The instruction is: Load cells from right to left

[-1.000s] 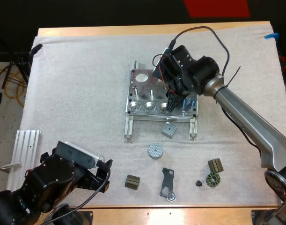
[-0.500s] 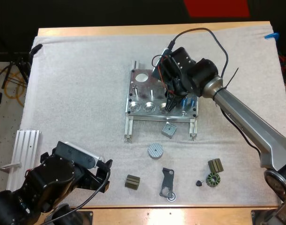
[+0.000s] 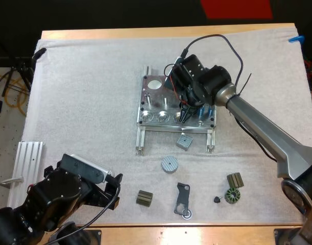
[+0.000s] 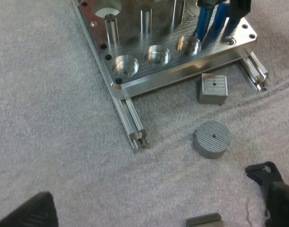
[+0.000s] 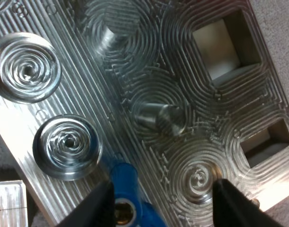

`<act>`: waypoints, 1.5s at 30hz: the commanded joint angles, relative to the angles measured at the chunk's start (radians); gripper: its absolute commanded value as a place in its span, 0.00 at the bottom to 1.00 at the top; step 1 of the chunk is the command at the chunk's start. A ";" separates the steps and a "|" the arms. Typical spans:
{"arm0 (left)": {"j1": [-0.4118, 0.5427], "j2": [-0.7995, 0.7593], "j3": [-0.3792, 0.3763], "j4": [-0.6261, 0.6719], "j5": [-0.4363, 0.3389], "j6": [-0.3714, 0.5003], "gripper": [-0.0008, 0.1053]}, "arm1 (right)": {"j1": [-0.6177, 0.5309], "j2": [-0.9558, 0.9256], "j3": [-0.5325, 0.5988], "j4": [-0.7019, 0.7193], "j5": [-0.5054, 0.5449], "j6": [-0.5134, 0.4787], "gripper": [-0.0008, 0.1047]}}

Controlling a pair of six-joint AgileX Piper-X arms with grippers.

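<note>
The metal fixture lies mid-mat, with a row of round pockets along its near edge. My right gripper hangs over the right end of that row, open; its fingers stand wide apart. A blue cylinder stands upright just inside one finger, in line with the pocket row, and is not squeezed. Two blue cylinders rise at the fixture's right end. My left gripper rests near the table's front left, open and holding nothing, its dark fingers far apart.
In front of the fixture lie a small grey cube block and a round grey disc. Nearer the front edge are an olive block, a dark bracket, a stator ring and another olive block. A ribbed white tray lies at the left.
My right arm has shifted slightly left over the fixture's pocket row. The left arm has stayed still.
</note>
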 commanded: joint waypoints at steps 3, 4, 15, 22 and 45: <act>-0.002 -0.006 -0.007 -0.003 -0.016 -0.009 0.81 | -0.004 0.013 0.003 0.002 0.027 -0.003 0.45; -0.002 -0.006 -0.007 -0.003 -0.016 -0.009 0.81 | -0.004 0.015 0.003 0.002 0.027 -0.003 0.45; -0.002 -0.006 -0.007 -0.003 -0.016 -0.009 0.81 | -0.008 0.017 0.003 0.004 0.080 -0.023 0.45; -0.002 -0.006 -0.007 -0.003 -0.016 -0.009 0.81 | -0.016 0.017 0.003 0.017 0.072 -0.019 0.45; -0.002 -0.006 -0.007 -0.042 -0.063 -0.001 0.81 | -0.037 -0.172 0.003 0.212 0.011 0.328 0.45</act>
